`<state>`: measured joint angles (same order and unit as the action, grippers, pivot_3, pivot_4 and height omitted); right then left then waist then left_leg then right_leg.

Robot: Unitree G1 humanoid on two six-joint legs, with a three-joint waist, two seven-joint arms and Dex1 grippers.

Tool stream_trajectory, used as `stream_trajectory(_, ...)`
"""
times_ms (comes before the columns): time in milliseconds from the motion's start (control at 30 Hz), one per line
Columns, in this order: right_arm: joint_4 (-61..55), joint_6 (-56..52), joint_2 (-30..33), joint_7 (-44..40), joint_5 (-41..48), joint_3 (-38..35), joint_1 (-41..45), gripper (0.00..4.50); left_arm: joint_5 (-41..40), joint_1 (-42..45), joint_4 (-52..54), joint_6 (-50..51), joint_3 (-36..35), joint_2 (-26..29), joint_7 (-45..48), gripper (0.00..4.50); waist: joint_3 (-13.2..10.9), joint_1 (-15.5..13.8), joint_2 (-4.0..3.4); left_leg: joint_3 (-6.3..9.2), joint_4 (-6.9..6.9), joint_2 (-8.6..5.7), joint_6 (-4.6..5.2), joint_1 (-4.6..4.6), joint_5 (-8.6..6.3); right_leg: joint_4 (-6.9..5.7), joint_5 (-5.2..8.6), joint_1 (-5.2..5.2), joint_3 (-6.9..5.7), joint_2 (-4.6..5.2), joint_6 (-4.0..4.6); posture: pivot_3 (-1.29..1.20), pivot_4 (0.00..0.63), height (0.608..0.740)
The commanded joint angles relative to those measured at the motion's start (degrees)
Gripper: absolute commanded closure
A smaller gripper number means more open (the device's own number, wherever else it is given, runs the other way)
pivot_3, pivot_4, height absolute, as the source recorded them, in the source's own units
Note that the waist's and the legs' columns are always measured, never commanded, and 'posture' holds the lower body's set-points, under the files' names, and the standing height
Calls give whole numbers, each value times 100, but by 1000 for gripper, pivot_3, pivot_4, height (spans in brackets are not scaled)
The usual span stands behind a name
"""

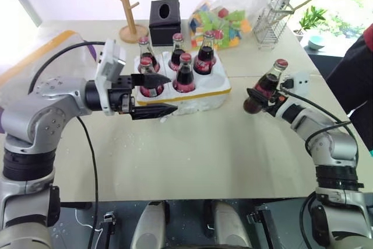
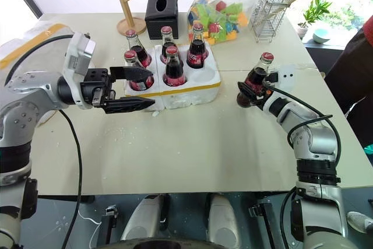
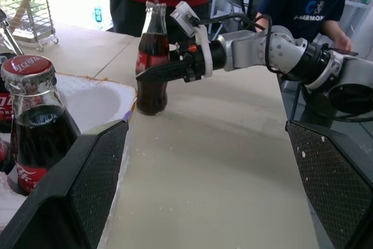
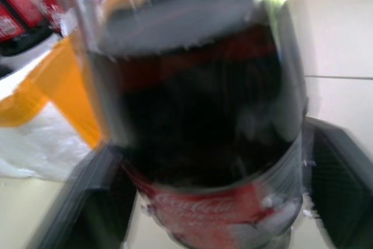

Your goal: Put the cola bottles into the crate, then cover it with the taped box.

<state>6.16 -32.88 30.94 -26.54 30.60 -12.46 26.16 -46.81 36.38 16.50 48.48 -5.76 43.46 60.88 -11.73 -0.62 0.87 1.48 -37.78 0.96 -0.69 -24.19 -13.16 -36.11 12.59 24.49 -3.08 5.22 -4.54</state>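
Note:
The crate (image 1: pixel 205 98), a low white foam tray with a yellow band, stands mid-table with several cola bottles (image 1: pixel 185 74) upright in its wells. Its front right well (image 1: pixel 214 80) is empty. To the right of the crate, my right gripper (image 1: pixel 256 98) is shut on the dark lower body of one more cola bottle (image 1: pixel 269 81), whose base is at the tabletop (image 3: pixel 151 104). My left gripper (image 1: pixel 172 93) is open, pointing right along the crate's front left corner and holding nothing. The taped box (image 2: pixel 29 39) shows at the far left, partly behind my left arm.
Behind the crate stand a wooden mug tree (image 1: pixel 125 4), a black tissue box (image 1: pixel 164 20), a bag of coloured blocks (image 1: pixel 224 18) and a wire rack (image 1: pixel 274 18). A person in red (image 1: pixel 356 77) stands at the table's right edge. Bare table lies in front.

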Motion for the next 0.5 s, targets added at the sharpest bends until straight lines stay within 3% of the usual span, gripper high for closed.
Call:
stream_trajectory(33,-869,-89,139,-171,345,-335,116,1653,-110,24,165,-24,-156,84,-47,0,-7,4,-11,0,0,0,0,0,0,0,0,1,0,0,-1,0,150,740)
stream_trajectory(167,-1603,-493,359,-423,864,-436,620,1653,-129,-52,155,-30,-281,156,-95,0,-25,38,-41,-1,8,0,0,-2,0,-3,-2,10,1,0,-4,0,150,740)
stream_trajectory(333,-1653,-809,311,-582,1129,-145,1628,1653,-108,-149,34,-83,-448,277,-131,0,-28,122,-45,1,15,3,0,-2,0,-6,-2,15,2,-5,-4,0,150,740)
stream_trajectory(500,-952,-384,-117,-903,450,737,2291,1653,19,-207,-130,-270,-566,383,-147,0,-25,141,-41,1,41,5,1,14,1,-5,-2,15,3,-11,-3,0,150,740)
